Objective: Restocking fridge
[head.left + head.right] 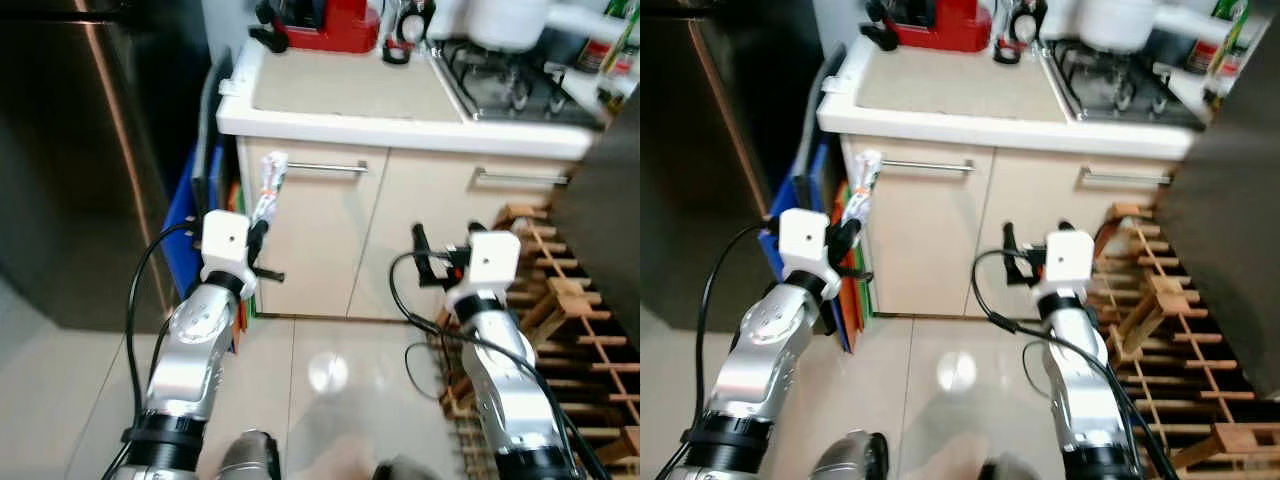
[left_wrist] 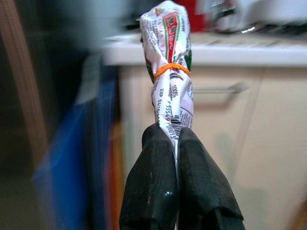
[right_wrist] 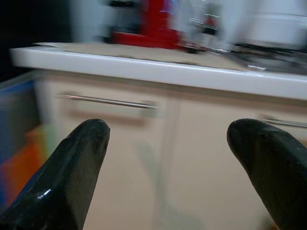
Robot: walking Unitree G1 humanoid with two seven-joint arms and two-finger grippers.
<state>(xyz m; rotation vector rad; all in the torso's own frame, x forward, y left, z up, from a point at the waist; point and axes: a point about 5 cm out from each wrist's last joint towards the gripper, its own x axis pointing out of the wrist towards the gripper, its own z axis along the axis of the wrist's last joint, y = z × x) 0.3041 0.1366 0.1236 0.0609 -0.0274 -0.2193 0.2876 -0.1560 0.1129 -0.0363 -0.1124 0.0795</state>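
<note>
While the fridge (image 1: 70, 150) stands dark at far left, its top cut off, the left gripper (image 2: 176, 143) pinches a twisted packet (image 2: 170, 72) bound with an orange band, raised before the cabinet (image 1: 320, 235). Print on the packet is unreadable. Right gripper (image 3: 168, 143) hangs with fingers wide apart beside a wooden rack (image 1: 570, 310). Countertop items are blurred.

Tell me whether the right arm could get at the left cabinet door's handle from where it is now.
Probably yes. The right gripper hangs open and empty in front of the cabinet, and nothing stands between it and the handle. The handle sits higher and toward the left gripper, which holds a packet near it.
</note>
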